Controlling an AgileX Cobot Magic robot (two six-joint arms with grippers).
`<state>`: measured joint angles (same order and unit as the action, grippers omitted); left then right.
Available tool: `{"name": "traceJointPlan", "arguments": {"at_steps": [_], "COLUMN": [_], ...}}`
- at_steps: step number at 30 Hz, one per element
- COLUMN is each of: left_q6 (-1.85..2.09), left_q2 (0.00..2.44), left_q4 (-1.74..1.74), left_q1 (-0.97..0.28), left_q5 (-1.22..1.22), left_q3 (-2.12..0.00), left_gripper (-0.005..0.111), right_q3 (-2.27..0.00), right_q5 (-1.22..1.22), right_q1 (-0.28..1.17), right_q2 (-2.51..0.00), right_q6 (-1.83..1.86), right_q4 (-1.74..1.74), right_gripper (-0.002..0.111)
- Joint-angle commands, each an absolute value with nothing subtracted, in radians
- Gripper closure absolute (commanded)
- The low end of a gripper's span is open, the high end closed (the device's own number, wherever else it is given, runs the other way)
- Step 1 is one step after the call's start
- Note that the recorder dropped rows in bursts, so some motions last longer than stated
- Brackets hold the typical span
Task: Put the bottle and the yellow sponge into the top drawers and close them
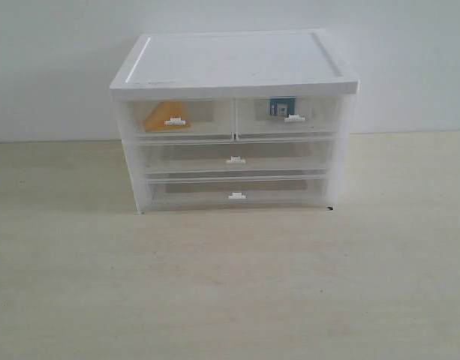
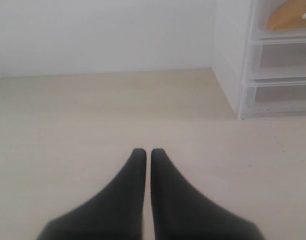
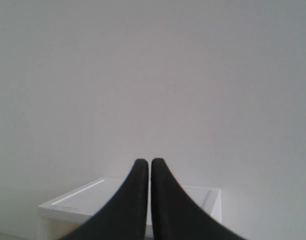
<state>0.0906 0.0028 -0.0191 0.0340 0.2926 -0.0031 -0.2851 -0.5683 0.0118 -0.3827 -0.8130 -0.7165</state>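
Note:
A white drawer cabinet (image 1: 233, 64) stands at the back of the table. The yellow sponge (image 1: 166, 116) lies inside the top left drawer (image 1: 183, 120), which is pushed in. The bottle (image 1: 280, 108), showing its teal label, sits inside the top right drawer (image 1: 288, 118), also pushed in. Neither arm appears in the exterior view. My left gripper (image 2: 148, 152) is shut and empty above the bare table, apart from the cabinet (image 2: 232, 75), where the sponge (image 2: 287, 15) shows through a drawer front. My right gripper (image 3: 147, 163) is shut and empty, facing the wall above the cabinet top (image 3: 88, 197).
Two full-width translucent drawers (image 1: 236, 159) sit below the top pair, both pushed in. A pale wooden table (image 1: 230, 285) spreads in front of the cabinet. A white wall (image 1: 57, 67) stands close behind it.

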Motion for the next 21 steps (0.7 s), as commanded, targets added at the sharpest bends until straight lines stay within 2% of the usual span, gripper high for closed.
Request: {"name": "traceJointPlan", "arguments": {"at_steps": [1, 18, 21], "left_q6": [0.097, 0.097, 0.097], "left_q2": [0.0, 0.0, 0.0], "left_q4": [-0.029, -0.029, -0.029], "left_q1": [0.038, 0.038, 0.038], "left_q5": [0.294, 0.294, 0.294], "left_q3": [0.0, 0.0, 0.0], "left_gripper": [0.103, 0.103, 0.103], "right_q3": [-0.279, -0.279, -0.279], "right_q5": [-0.57, -0.568, -0.64], "right_q1": [0.009, 0.009, 0.009], "right_q2": [-0.382, -0.382, -0.382], "right_q6": [-0.809, -0.803, -0.801], "right_q4": [-0.714, -0.713, -0.685], "right_gripper": [0.108, 0.108, 0.108]}}
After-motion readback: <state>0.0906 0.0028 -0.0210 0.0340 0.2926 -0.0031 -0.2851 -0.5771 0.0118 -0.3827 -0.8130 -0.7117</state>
